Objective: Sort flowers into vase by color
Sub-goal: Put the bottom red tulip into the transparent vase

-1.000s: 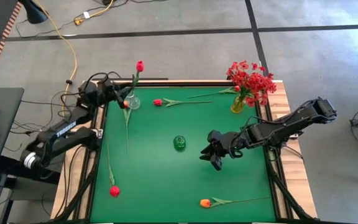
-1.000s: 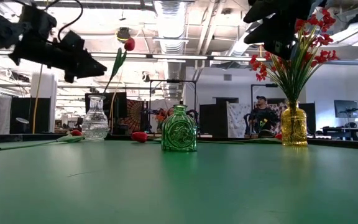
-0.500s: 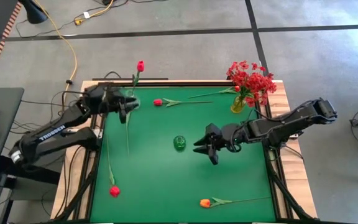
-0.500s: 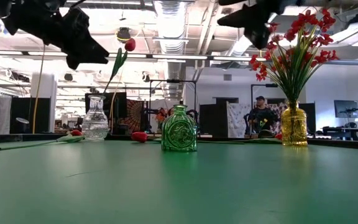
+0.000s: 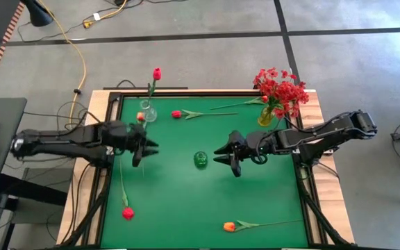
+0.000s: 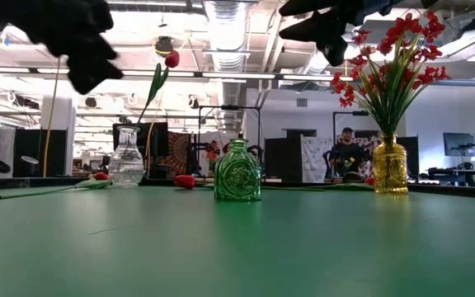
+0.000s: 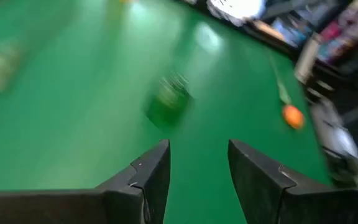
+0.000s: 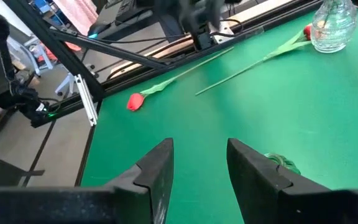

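High view: left end effector (image 5: 146,148) is over the desk's (image 5: 179,208) left part, fingers apart, nothing held. Right end effector (image 5: 226,154) sits just right of the green vase (image 5: 200,159), fingers apart, empty. Loose flowers: a red tulip (image 5: 128,212) near the front-left, its stem running up the left side toward the clear vase (image 5: 148,112), so the long axis lies roughly front-to-back and passes right by the left end effector. That arm is clearly nearer; I'd expect it to take the stem. Orange tulip (image 5: 229,226) lies front-centre, stem pointing right; another red tulip (image 5: 176,114) lies at the back. Red sprays (image 5: 280,89) are already in the yellow vase (image 5: 266,116). Low view: both arms are high above the desk. Left wrist view: fingers (image 7: 151,177) apart, green vase (image 7: 167,102) blurred ahead. Right wrist view: fingers (image 8: 156,168) apart, green vase partly hidden below them.
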### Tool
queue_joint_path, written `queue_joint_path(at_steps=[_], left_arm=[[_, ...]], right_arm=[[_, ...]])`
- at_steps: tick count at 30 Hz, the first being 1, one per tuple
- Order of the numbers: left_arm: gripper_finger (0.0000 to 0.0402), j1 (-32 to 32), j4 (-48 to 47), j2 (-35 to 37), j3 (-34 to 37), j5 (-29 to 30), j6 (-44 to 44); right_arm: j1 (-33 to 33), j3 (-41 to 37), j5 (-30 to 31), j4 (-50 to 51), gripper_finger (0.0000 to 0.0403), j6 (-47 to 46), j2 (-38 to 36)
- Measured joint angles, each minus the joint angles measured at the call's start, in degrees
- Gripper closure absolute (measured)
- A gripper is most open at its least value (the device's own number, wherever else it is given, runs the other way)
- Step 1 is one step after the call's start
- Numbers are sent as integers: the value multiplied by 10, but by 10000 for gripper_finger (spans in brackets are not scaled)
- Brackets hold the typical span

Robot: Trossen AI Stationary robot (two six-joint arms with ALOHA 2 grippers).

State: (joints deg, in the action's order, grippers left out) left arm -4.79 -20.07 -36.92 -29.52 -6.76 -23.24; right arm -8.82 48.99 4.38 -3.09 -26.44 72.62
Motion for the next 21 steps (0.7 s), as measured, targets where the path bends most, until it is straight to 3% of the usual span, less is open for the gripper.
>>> queue_joint_path(at_steps=[4, 11, 15, 21], left_arm=[[253, 109, -16, -10, 0, -4, -40], [253, 276, -139, -78, -44, -24, -4], [253, 337, -216, -150, -71, -35, 38], [253, 385, -231, -276, -75, -52, 66]], right_arm=[[0, 0, -15, 1, 228, 17, 0], [-1, 0, -21, 3, 228, 37, 0], [-5, 0, -21, 5, 228, 58, 0], [-14, 0, -21, 7, 228, 60, 0]])
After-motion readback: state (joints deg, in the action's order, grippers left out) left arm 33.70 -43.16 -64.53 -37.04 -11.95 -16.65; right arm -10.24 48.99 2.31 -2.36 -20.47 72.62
